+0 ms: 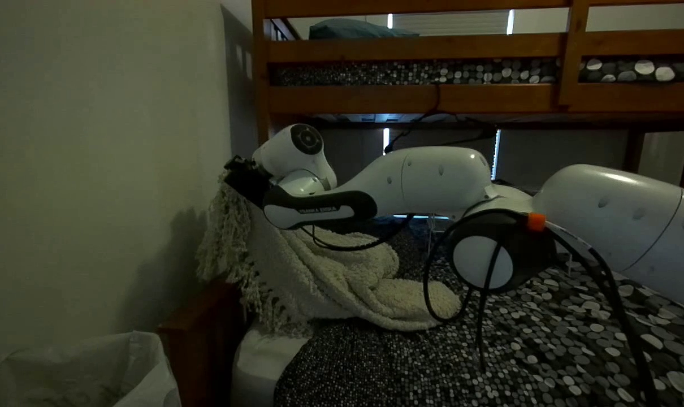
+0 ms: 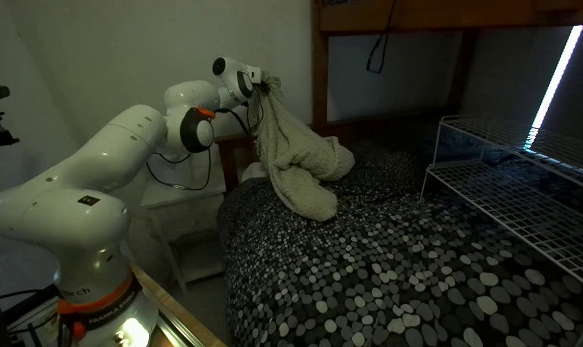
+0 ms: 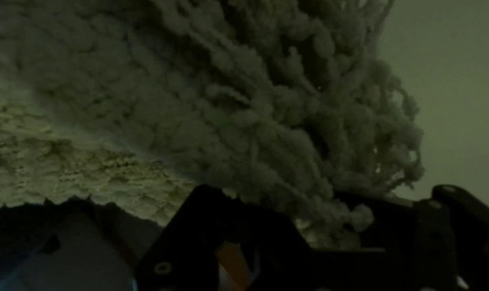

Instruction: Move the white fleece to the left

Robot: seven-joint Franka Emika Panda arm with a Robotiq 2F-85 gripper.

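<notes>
Bedding [image 2: 392, 289] printed with grey and white ovals lies next to an outstretched robot arm [image 2: 99, 149]. A white wire rack [image 2: 523, 217] stands on that bedding, well apart from the arm. The white fleece [image 1: 342, 277] rises from heaped folds on the bedding, near a wooden end board [image 1: 198, 345], to a raised edge with hanging fringe. The gripper [image 3: 329, 230] pinches that edge: in the wrist view, cloth is bunched between its dark fingers [image 3: 268, 230], which stand slightly apart around it.
</notes>
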